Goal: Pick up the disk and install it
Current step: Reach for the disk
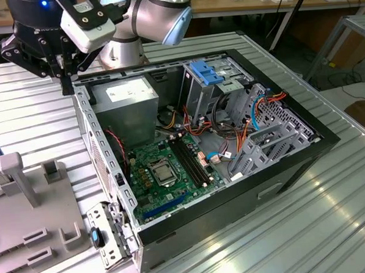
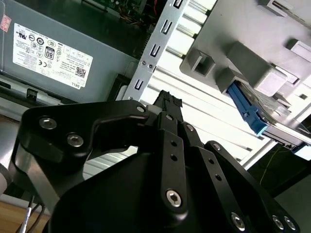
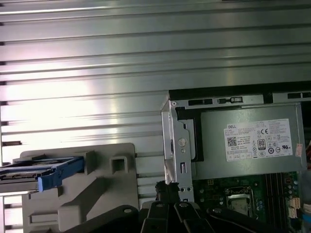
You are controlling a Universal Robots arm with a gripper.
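Gripper (image 2: 169, 99): fingers pressed together, nothing between them; over the far-left corner of the open computer case (image 1: 268, 190), by the exterior view.
Disk (image 3: 46, 173): sits in the grey holder (image 3: 97, 204), left of the case, apart from the gripper.

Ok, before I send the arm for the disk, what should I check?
1. Disk seated in grey holder: ok.
2. Gripper empty: ok.
3. Gripper above the disk: not ok, it hangs near the power supply, apart from the disk.
4. Jaws open for a grasp: not ok, shut.
5. Drive cage slot free: cannot tell.
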